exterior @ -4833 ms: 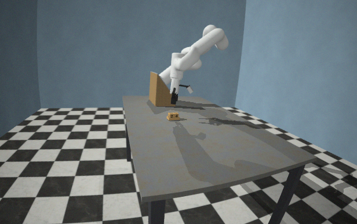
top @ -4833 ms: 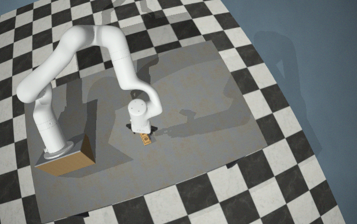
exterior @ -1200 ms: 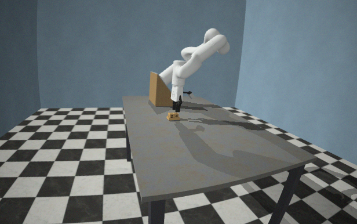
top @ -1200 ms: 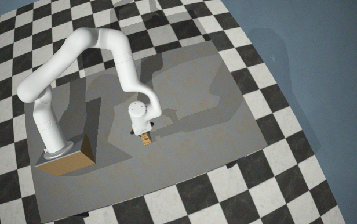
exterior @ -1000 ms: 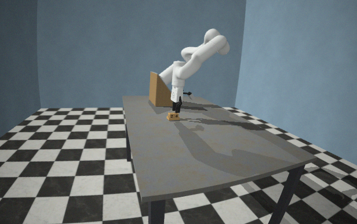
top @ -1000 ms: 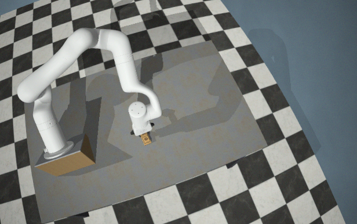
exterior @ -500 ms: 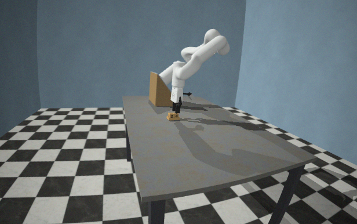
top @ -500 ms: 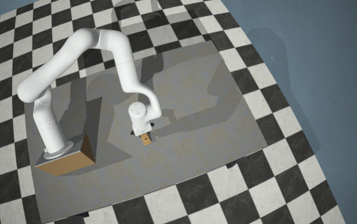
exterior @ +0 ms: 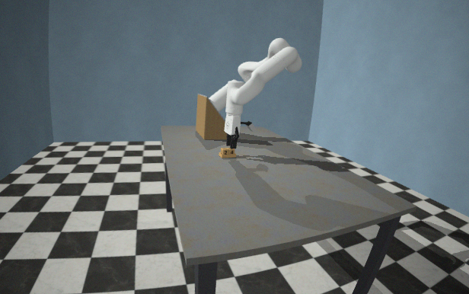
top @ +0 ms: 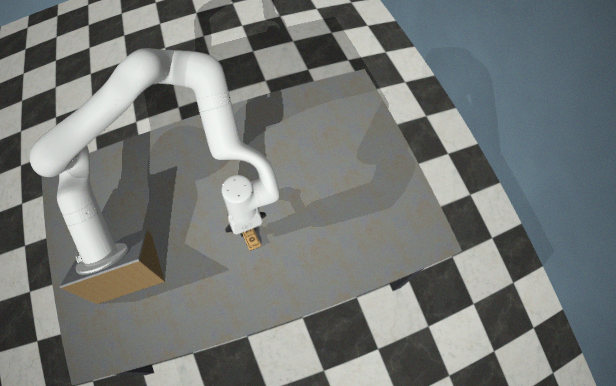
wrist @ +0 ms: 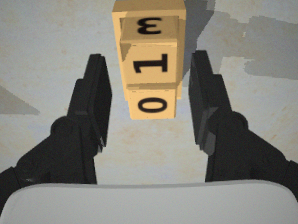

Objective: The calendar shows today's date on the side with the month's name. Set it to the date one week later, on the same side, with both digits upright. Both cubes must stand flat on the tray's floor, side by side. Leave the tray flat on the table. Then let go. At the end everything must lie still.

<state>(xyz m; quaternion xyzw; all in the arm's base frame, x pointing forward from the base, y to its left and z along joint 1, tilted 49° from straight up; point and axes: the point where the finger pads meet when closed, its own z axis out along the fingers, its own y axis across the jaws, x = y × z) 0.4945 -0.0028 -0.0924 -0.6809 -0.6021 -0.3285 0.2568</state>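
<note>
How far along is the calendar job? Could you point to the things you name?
Done: the tan tray [top: 256, 247] [exterior: 227, 156] [wrist: 149, 6] sits flat on the table [top: 320, 260] [exterior: 274, 232]. In hand: nothing; the open black fingers [top: 229, 229] [exterior: 233, 142] flank the tan digit cubes [top: 251, 239] [exterior: 225, 152] [wrist: 150, 65]. Left: they show 24, so apparently change to 31, settle both, withdraw. The month's name isn't visible.

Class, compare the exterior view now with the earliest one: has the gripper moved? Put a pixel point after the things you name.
Yes. The gripper [top: 245, 223] [exterior: 231, 146] [wrist: 149, 72] has moved down, closer to the calendar [top: 252, 240] [exterior: 227, 155] [wrist: 167, 65] on the table [top: 320, 270] [exterior: 289, 225] [wrist: 45, 30].
</note>
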